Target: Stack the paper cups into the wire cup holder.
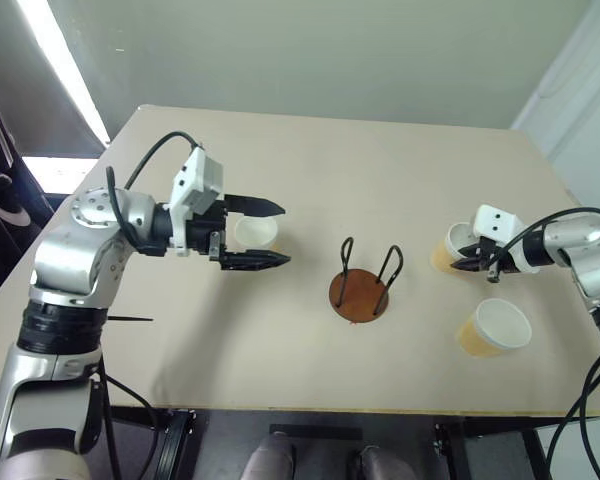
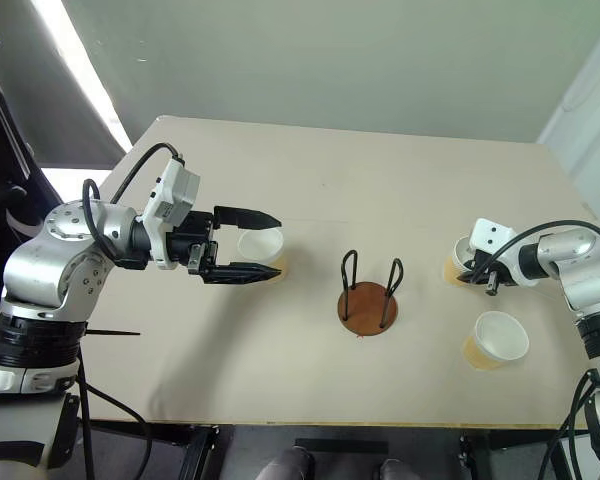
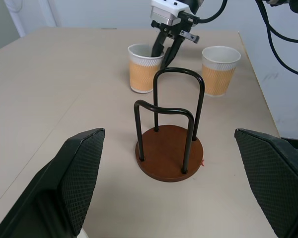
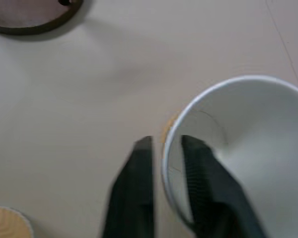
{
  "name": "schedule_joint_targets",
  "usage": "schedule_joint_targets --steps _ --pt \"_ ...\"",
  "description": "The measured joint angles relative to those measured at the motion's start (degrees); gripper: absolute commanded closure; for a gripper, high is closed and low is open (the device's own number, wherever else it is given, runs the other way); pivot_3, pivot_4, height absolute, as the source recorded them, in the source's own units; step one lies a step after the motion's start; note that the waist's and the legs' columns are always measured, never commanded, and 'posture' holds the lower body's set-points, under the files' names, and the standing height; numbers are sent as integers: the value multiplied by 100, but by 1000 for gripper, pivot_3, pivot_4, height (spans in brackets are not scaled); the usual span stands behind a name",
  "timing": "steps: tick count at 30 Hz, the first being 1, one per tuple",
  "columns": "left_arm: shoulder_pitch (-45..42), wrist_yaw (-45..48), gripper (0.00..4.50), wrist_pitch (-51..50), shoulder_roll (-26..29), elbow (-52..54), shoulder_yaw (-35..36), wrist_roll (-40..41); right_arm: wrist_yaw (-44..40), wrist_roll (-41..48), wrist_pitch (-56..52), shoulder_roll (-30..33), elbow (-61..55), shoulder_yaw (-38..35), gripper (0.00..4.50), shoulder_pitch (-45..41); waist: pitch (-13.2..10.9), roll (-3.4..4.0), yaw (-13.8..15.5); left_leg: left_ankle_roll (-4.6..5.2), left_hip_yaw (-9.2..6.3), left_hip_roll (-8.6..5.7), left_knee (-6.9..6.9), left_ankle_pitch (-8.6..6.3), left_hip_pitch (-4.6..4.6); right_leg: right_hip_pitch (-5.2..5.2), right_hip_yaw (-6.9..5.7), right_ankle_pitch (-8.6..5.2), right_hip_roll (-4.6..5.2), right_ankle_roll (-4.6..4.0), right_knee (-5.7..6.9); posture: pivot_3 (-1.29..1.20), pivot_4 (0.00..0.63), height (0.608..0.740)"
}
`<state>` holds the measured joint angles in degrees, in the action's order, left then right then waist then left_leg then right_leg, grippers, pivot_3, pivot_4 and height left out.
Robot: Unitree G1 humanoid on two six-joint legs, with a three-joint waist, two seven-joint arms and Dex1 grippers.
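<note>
Pale beige table (image 1: 310, 180) under a plain wall carries everything, and the wire cup holder (image 1: 360, 294) near its middle is the landmark: a round reddish-brown base with two black wire loops rising straight up, its long axis vertical and its open end facing the ceiling, with no cup in it yet. On the holder's right stand two of the paper cups, upright with mouths up: the farther cup (image 1: 448, 250) and the nearer cup (image 1: 494, 328), the second closer to the table's front edge. The right gripper (image 4: 165, 148) is pinched onto the farther cup's rim, one finger inside the white wall and one outside, as the right wrist view shows plainly. On the holder's left, well apart from it, the third cup (image 1: 256, 235) stands upright below the spread fingers of the left gripper (image 1: 277, 234), whose jaws are wide and level, aimed toward the holder and not closed on anything. The risk lies in the thin-wall pinch: a grip on one side of the rim could crumple the paper or let the cup swing and tilt when lifted, so its tapered bottom could catch a wire loop instead of dropping between them. A tilted cup might also knock the light holder sideways, or brush the nearer cup beside it
</note>
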<state>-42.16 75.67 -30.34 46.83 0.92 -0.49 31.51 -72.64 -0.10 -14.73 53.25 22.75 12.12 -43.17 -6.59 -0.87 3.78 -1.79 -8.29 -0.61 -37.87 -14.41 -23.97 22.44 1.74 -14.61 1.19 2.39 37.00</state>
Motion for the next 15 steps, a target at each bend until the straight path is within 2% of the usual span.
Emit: schedule_joint_targets --steps 6,15 --pt "-1 20 0 9 -1 -15 -1 -5 -193 440 -619 75 -806 -272 4454 67 0 0 4 -1 0 0 0 0 -2 0 0 0 0 0 -2 0 150 740" --pt "-1 27 0 21 3 -44 0 -8 -287 1152 -1643 611 -2968 -737 4454 118 -3 5 3 -3 1 1 1 -1 -1 0 1 -1 -1 -1 -4 0 150 740"
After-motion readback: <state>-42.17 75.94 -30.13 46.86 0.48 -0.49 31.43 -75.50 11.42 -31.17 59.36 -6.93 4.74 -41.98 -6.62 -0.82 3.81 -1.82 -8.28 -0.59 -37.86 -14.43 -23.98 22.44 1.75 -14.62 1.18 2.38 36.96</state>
